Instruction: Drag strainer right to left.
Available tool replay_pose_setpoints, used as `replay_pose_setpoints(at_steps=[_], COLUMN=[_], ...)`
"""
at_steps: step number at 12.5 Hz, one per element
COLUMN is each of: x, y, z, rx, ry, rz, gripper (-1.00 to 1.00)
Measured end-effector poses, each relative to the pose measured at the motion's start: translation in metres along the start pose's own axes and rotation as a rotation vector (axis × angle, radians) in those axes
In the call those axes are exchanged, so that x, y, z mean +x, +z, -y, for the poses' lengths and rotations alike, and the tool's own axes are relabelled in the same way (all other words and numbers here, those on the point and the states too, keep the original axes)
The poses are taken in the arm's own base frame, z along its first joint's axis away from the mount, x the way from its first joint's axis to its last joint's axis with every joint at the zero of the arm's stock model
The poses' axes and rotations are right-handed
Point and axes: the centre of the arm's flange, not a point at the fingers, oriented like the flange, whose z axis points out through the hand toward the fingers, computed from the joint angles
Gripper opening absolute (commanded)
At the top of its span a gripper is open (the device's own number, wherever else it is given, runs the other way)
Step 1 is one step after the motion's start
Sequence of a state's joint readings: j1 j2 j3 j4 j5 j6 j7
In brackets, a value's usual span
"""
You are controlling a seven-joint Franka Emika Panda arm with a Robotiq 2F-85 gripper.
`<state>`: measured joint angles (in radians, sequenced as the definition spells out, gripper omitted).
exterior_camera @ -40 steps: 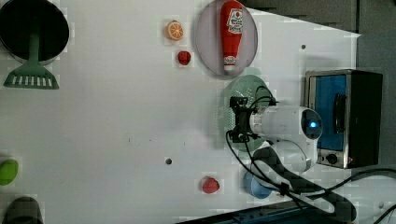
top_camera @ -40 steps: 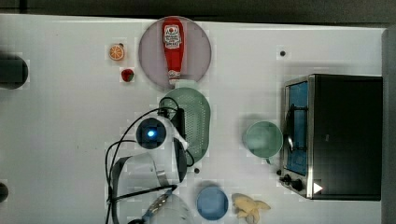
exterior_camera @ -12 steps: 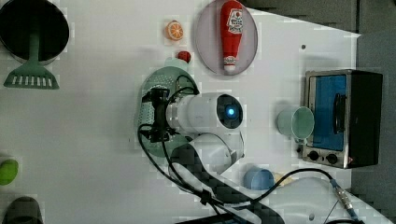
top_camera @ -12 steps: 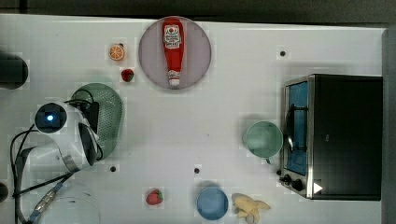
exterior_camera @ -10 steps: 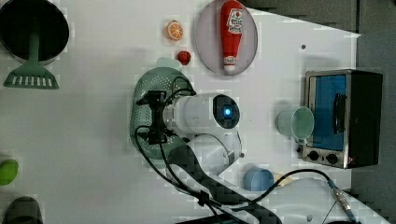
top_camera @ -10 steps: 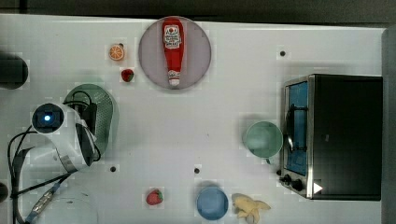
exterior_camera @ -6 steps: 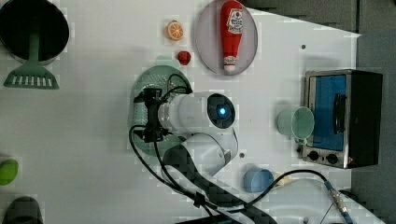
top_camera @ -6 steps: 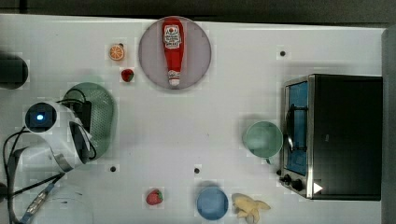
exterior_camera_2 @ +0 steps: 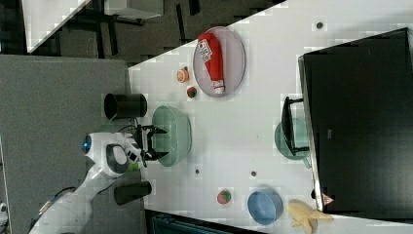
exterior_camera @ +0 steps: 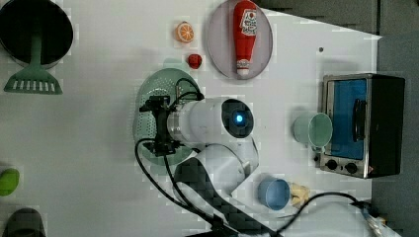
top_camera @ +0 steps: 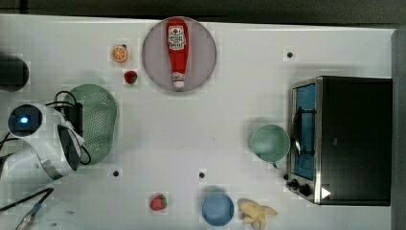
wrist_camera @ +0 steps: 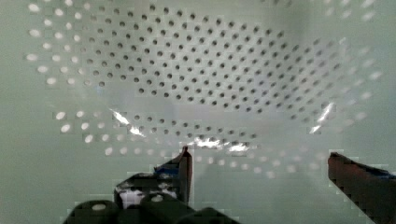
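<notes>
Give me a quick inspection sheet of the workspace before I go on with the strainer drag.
Surface: white table.
Job's things: strainer at the top view's left, below the strawberry.
Clutter: ketchup bottle on a plate, green cup, blue bowl, banana, toaster oven.
Grippers: gripper open over the strainer's rim.
Cables: black cable looping off the arm.
Surroundings: grey floor and dark furniture beyond the table edge.

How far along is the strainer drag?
Mostly done, judging by position: the strainer sits near the top view's left edge of the table, far from the cup and oven on the top view's right. In hand: the gripper is at the strainer's rim, jaws spread in the wrist view, with no grip visible. Left: lifting the arm clear.
</notes>
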<state>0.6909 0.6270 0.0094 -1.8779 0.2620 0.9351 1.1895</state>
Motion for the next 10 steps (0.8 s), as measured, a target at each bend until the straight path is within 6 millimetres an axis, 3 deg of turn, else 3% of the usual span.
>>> replay_pose_setpoints(at_steps=[2, 3, 5, 6, 8, 10], x=[0.012, 0.021, 0.045, 0.065, 0.135, 0.227], y=[-0.046, -0.080, -0.161, -0.210, -0.323, -0.425], z=[-0.007, -0.007, 0.006, 0.014, 0.031, 0.031], rx=[-0.041, -0.066, 0.014, 0.072, 0.200, 0.327], ry=[-0.120, -0.174, -0.246, -0.293, -0.367, -0.391], rz=[-0.047, -0.052, -0.025, -0.038, -0.087, -0.100], gripper=[1.00, 1.00, 1.00, 1.00, 1.00, 1.00])
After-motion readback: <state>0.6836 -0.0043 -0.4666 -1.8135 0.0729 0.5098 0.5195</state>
